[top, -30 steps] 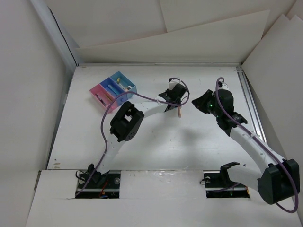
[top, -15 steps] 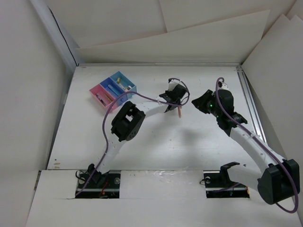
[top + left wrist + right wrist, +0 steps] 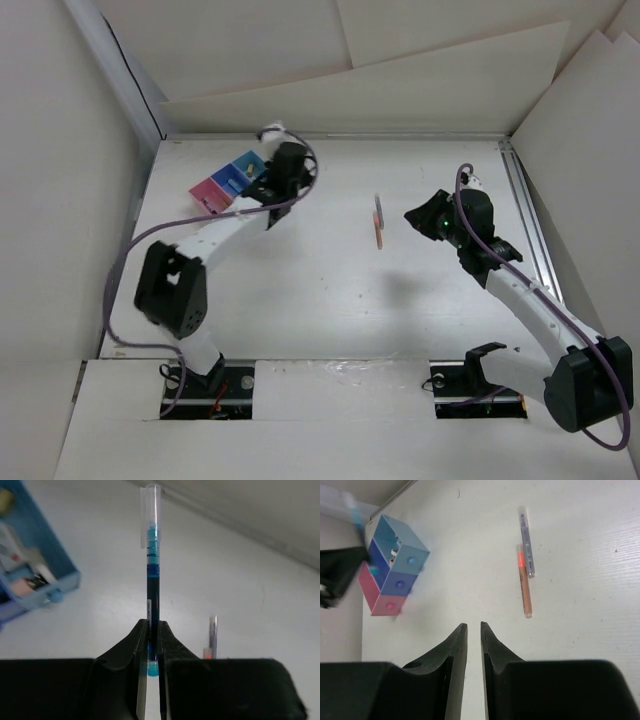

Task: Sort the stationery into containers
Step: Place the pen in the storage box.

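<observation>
My left gripper [image 3: 283,158] is shut on a blue pen with a clear cap [image 3: 151,575], held upright just right of the joined bins [image 3: 222,182]. In the left wrist view a light blue bin [image 3: 42,582] with small pieces inside sits at the left. An orange pen [image 3: 380,232] and a grey pen [image 3: 378,208] lie together on the table's middle; they also show in the right wrist view as the orange pen [image 3: 524,590] and the grey pen [image 3: 526,542]. My right gripper [image 3: 474,625] is shut and empty, above the table right of the pens.
The right wrist view shows the bins in a row: light blue [image 3: 402,542], darker blue [image 3: 396,582] and pink [image 3: 382,602]. White walls close the table at the back and both sides. A metal rail [image 3: 530,215] runs along the right edge.
My left arm has swung from the table's middle to the bins at the far left, carrying the blue pen. The orange and grey pens are now uncovered. The right arm has not moved.
</observation>
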Controlling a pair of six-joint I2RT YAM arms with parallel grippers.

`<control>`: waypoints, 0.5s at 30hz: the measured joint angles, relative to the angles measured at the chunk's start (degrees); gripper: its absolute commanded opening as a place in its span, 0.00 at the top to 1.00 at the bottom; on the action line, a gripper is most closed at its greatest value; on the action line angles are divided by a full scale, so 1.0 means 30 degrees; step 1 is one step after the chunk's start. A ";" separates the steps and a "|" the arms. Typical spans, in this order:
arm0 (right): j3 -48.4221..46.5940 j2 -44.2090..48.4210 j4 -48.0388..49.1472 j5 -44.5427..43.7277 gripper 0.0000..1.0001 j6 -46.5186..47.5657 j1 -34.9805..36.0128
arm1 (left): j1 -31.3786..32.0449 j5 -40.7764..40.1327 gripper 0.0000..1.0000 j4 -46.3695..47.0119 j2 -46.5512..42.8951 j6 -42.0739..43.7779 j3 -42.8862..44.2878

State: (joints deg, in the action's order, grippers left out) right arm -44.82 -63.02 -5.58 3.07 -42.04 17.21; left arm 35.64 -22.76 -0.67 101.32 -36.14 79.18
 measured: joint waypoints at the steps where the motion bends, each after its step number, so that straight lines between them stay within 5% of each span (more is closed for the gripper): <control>1: 0.0000 0.0000 0.0000 0.0058 0.77 0.0000 0.0000 | -0.0969 0.0095 1.00 0.0554 -0.1158 -0.0299 -0.0707; 8: 0.0000 -0.0087 0.0022 0.0568 0.77 0.0000 0.0007 | -0.7577 0.0954 1.00 0.2718 -0.5479 -0.2186 -0.6659; 15: 0.0000 -0.0998 0.0015 0.1064 0.77 0.0000 0.0044 | -1.0010 0.1290 1.00 0.1880 -0.5428 -0.2856 -0.9158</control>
State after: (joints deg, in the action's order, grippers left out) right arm -44.82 -66.02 -5.54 6.26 -42.04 17.34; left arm 5.61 -18.90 4.97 85.03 -44.71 51.70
